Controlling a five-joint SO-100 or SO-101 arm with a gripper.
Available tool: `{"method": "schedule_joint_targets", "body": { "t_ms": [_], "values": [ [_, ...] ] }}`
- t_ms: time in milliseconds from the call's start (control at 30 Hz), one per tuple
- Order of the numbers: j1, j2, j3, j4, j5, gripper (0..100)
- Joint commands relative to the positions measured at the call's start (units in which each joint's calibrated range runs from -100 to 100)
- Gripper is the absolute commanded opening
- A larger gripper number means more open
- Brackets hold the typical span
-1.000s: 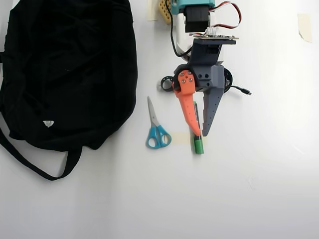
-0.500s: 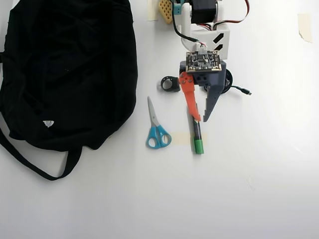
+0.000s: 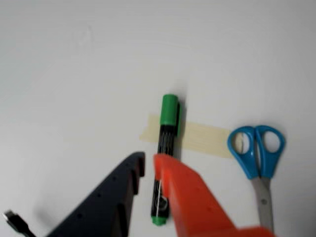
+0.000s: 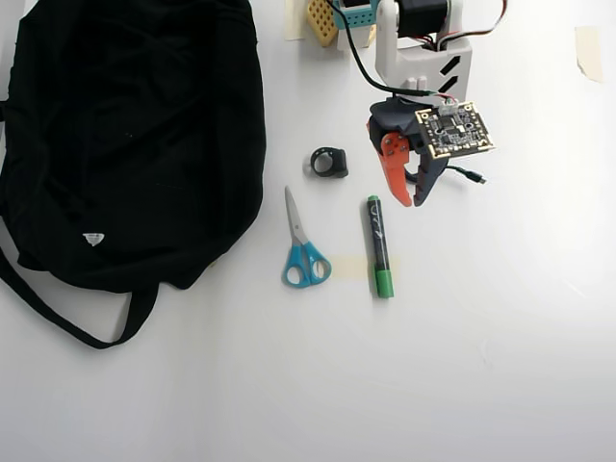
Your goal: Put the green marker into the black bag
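Since the earlier overhead frames the gripper (image 4: 414, 200) has pulled back toward the tabletop's top edge and no longer straddles the green marker (image 4: 378, 245). Its jaws stand slightly parted, holding nothing. Just below them the marker lies flat mid-table across a tape strip (image 3: 207, 139), beside blue scissors (image 4: 301, 246). Filling the top-left corner is the black bag (image 4: 125, 135).

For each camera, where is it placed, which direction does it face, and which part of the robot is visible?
Wrist view: rides on the arm, looks down past the gripper at the green marker.
Overhead view: fixed above, faces straight down; shows the arm, the gripper and the black bag.
Both views show the marker, the scissors and the tape strip.
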Motion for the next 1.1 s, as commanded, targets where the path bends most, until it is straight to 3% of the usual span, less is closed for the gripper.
{"method": "schedule_joint_targets", "body": {
  "t_ms": [0, 700, 1067],
  "values": [
    [0.0, -1.0, -2.0, 0.8, 0.8, 3],
    [-3.7, -0.4, -2.0, 16.9, 2.3, 2],
    [-2.7, 8.8, -6.0, 16.5, 3.9, 3]
  ]
}}
